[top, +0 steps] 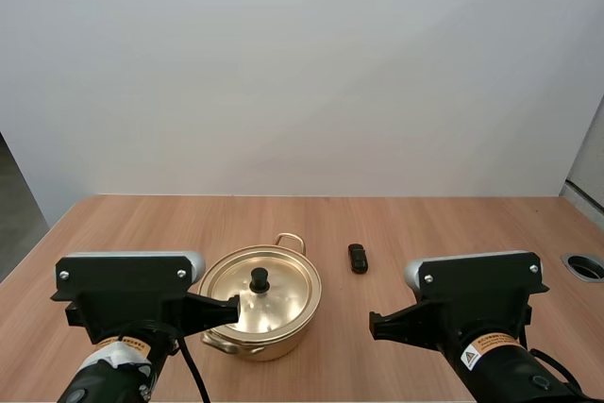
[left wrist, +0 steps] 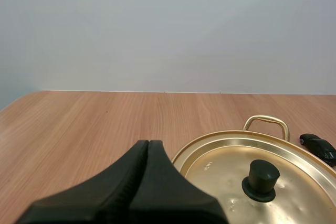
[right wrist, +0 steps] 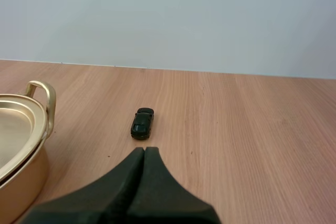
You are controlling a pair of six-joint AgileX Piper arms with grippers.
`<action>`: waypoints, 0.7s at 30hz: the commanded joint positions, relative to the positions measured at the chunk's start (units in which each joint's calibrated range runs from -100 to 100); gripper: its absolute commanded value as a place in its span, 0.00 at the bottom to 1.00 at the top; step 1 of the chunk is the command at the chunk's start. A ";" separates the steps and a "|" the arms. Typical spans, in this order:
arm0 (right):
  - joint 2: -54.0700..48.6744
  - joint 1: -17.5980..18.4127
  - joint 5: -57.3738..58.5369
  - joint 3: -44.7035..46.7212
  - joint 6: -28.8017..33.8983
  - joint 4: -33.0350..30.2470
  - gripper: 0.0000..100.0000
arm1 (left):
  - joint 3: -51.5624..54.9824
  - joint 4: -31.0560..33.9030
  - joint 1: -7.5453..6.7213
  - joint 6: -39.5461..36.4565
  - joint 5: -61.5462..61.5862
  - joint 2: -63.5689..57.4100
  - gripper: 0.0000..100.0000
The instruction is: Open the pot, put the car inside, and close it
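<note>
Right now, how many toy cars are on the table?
1. The car lies on the table to the right of the pot, apart from it, ahead of the right gripper. The lid is on, so anything inside the pot is hidden.

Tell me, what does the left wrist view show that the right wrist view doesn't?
The left wrist view adds the black knob on the lid, to the right of the left end effector, which is shut. The right wrist view adds the right end effector, also shut, with the car straight ahead of it. Both share the gold pot with its lid on, one loop handle, the car and the wooden table.
</note>
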 commanded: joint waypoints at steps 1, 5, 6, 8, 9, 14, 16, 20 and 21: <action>0.00 -0.04 -0.07 0.00 -0.04 0.04 0.00 | 0.00 -0.38 0.01 0.01 -0.02 0.00 0.00; 0.00 -0.04 -0.07 0.00 -0.04 -1.00 0.00 | 0.00 0.50 0.01 0.41 0.14 0.00 0.00; 0.00 -0.04 -0.07 0.00 -0.04 -2.60 0.00 | 0.00 0.91 0.01 1.85 -0.04 0.00 0.00; 0.00 -0.04 -0.07 0.00 -0.04 -6.31 0.00 | -3.31 4.12 0.01 6.81 -0.04 0.00 0.00; 0.00 -0.04 -0.07 -0.73 -0.04 -9.16 0.00 | -5.79 4.80 0.01 9.45 -0.88 0.00 0.00; 0.00 -0.20 -1.50 -9.72 -0.04 -18.41 0.00 | -20.33 6.57 0.17 12.30 0.87 0.00 0.00; 0.00 -0.77 -1.50 -14.22 -0.04 -18.41 0.00 | -25.40 6.08 0.82 12.30 6.97 0.00 0.00; 0.00 -2.07 1.51 -19.97 -0.04 -17.87 0.00 | -31.89 4.87 2.26 11.80 16.96 0.00 0.00; 0.00 -2.21 4.11 -20.77 -0.04 -17.69 0.00 | -32.61 4.77 2.34 11.09 17.89 0.00 0.00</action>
